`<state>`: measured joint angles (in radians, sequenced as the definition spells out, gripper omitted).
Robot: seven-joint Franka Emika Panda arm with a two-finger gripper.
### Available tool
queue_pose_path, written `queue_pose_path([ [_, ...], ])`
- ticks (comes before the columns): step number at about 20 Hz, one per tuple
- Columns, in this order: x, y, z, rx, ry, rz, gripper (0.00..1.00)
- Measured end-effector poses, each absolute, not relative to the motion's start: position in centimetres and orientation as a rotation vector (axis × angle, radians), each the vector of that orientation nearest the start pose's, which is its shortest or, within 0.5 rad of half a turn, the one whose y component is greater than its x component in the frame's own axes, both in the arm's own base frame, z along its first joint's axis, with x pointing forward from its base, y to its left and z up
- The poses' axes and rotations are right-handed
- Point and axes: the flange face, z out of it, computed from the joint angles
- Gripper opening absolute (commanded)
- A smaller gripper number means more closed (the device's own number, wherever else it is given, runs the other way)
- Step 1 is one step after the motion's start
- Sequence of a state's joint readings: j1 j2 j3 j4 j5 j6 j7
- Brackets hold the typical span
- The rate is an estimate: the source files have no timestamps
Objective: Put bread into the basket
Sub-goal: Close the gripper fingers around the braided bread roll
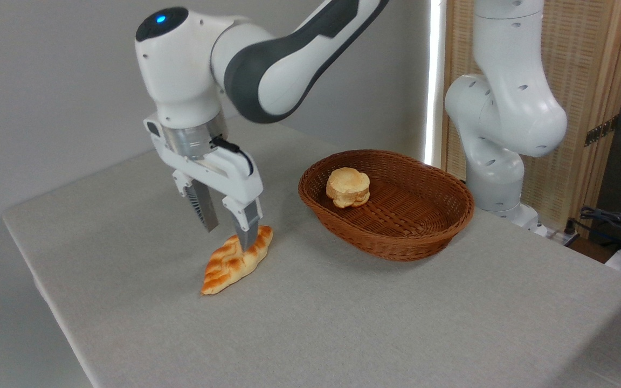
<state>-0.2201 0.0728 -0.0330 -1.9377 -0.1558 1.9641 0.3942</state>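
The braided loaf of bread (pixel 236 261) lies on the grey counter (pixel 343 323), left of centre and well in from the left edge, its long axis running from the lower left to the upper right. Its crust is glossy golden-orange with paler stripes, and both ends taper to points. It lies flat on the counter.

The pincer (pixel 229 231) hangs point-down over the upper right half of the loaf. Its two fingers stand apart, with a clear gap between them. The nearer finger (pixel 248 229) comes down in front of the crust near the loaf's upper end and appears to touch it. The farther finger (pixel 206 210), with its ribbed inner pad facing the camera, ends above and behind the loaf, short of its surface. The loaf is not clamped.

The oval wicker basket (pixel 397 245), reddish-brown with flared sides, stands on the counter to the right of the loaf and well apart from it. Inside it, against the left part of the floor, sits a small round pale bun (pixel 348 187) that looks like two stacked layers.

The white arm (pixel 267 64) reaches in from the upper right, and a blue light glows on its wrist joint. The arm's base (pixel 499 134) stands just behind the basket's right end, in front of a wooden slatted screen (pixel 591 81). Cables (pixel 612 221) lie at the far right edge.
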Motion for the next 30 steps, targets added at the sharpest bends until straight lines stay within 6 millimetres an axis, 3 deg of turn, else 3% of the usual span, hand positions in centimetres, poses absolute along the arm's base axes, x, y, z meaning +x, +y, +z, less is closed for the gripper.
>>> queue_pose_path([
  [4, 55.4, -15.9, 42.8, -3.151, 0.941, 0.081, 1.0],
  [13, 55.2, -15.0, 42.4, -2.996, 1.033, 0.14, 1.0],
  [18, 55.2, -15.0, 42.4, -2.988, 1.052, 0.145, 1.0],
  [24, 55.2, -16.4, 42.0, -3.01, 1.072, 0.118, 1.0],
  [30, 55.4, -16.3, 41.9, -3.023, 1.062, 0.113, 1.0],
])
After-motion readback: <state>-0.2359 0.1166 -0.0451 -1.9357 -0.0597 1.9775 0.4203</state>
